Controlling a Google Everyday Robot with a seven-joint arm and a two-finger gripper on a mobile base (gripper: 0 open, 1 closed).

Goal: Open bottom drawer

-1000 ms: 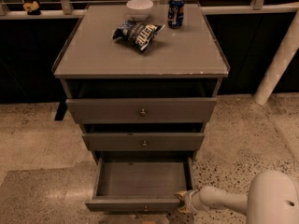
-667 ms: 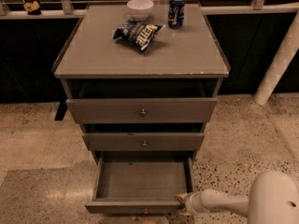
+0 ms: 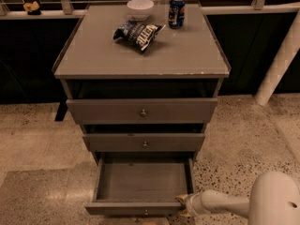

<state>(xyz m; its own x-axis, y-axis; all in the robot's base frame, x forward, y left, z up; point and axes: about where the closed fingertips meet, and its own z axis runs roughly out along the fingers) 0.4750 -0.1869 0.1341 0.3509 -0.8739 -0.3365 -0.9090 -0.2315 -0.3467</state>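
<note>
Looking down at the grey cabinet (image 3: 93, 60) from my remote seat. The bottom drawer (image 3: 117, 208) is at the near, low end of the stack and stands pulled well out toward me. I can see straight into it, and its little round knob (image 3: 145, 213) sits at the centre of the front, right at the lower edge of my view.

The gripper (image 3: 183, 205) is at the near right corner of that drawer front, just beside it or touching it; honestly I can't say which. It's partly open, but I can't tell whether it has hold of anything. The white arm (image 3: 220, 203) comes in from the lower right.

The middle drawer (image 3: 117, 142) sticks out a bit less than the bottom one, and the top drawer (image 3: 108, 111) is out a little too, with a dark gap above each.

On the cabinet top there's a crumpled chip bag (image 3: 138, 32) around the middle. A white bowl (image 3: 140, 7) sits at the far edge, and a blue can (image 3: 176, 12) stands upright to the right of it. A white post (image 3: 281, 60) leans up on the far right, over the speckled floor (image 3: 37, 144).
</note>
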